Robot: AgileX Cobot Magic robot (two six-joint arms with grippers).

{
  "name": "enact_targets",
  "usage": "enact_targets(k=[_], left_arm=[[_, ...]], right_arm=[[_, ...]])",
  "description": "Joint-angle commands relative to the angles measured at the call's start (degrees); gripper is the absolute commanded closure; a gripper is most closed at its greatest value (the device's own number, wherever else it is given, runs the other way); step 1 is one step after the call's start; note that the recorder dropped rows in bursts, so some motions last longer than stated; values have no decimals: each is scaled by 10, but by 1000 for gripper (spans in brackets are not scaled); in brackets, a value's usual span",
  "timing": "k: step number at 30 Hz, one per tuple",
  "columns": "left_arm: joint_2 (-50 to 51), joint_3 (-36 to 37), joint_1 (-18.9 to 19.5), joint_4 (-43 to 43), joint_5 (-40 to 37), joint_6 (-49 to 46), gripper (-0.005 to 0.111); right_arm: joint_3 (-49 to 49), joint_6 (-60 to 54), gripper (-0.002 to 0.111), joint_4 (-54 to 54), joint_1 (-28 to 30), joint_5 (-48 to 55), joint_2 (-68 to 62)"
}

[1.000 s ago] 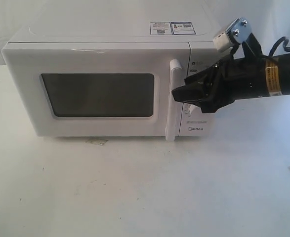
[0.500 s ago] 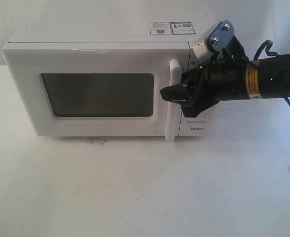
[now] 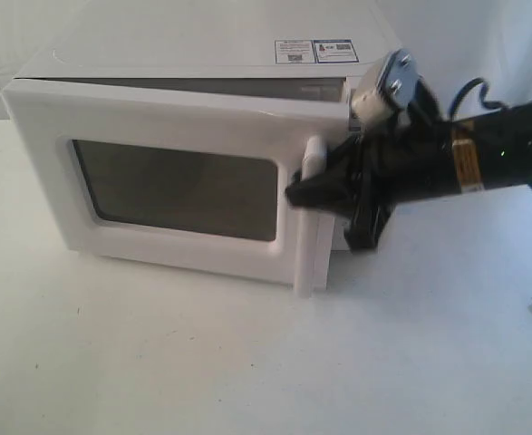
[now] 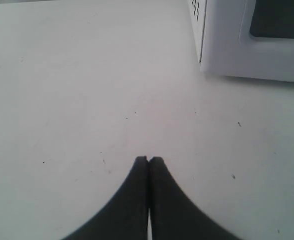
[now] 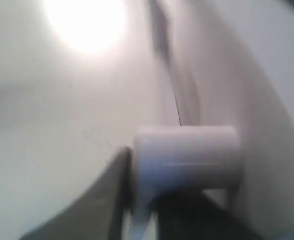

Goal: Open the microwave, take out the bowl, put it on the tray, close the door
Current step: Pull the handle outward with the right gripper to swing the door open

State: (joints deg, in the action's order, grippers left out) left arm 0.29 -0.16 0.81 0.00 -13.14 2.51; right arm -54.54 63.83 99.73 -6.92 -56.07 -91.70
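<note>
the white midea microwave (image 3: 202, 50) sat toward 11 o'clock on the white table (image 3: 247, 362), with stickers (image 3: 315, 51) on its top. its door (image 3: 184, 118) stood ajar, hinged at the 9 o'clock side, and the handle edge was swung out toward 6 o'clock. a dark slot showed along the top between door and body. what the cavity held could not be made out: the dark window (image 3: 179, 188) showed nothing behind it, and the opening faced away from the camera. the right gripper (image 3: 304, 193) reached in from 3 o'clock and was closed around the bar handle (image 3: 309, 245). one black finger crossed in front of the bar; the right wrist view, blurred, showed the white bar (image 5: 187, 157) with a dark finger (image 5: 106, 200) against it. the left gripper (image 4: 149, 160) hung over bare table with its fingers pressed together and nothing between them, and the oven's corner (image 4: 227, 45) lay well apart from it. half a second earlier the door had been flush with the body and the dial panel partly visible. since then the handle edge and the right gripper had come out toward 6 o'clock, and the arm (image 3: 483, 159) covered that panel.
</note>
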Motion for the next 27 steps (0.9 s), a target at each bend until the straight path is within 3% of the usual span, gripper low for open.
enact_targets(k=[1, 8, 12, 14, 20, 22, 27], left_arm=[[-3, 2, -3, 3, -2, 2, 107], [-3, 2, -3, 3, -2, 2, 107], [-3, 2, -3, 3, -2, 2, 107], [-3, 2, -3, 3, -2, 2, 107], [-3, 2, -3, 3, -2, 2, 107], [-3, 2, -3, 3, -2, 2, 107], [-3, 2, -3, 3, -2, 2, 107]], right_arm=[[-5, 11, 108, 2, -40, -42, 37], [-8, 80, 108, 2, -39, -9, 72], [-8, 177, 106, 2, -39, -3, 102], [-8, 205, 96, 2, -39, -9, 118], [-7, 239, 45, 2, -38, -14, 161], [-1, 253, 42, 2, -29, -16, 177], [35, 284, 47, 2, 8, -78, 212]])
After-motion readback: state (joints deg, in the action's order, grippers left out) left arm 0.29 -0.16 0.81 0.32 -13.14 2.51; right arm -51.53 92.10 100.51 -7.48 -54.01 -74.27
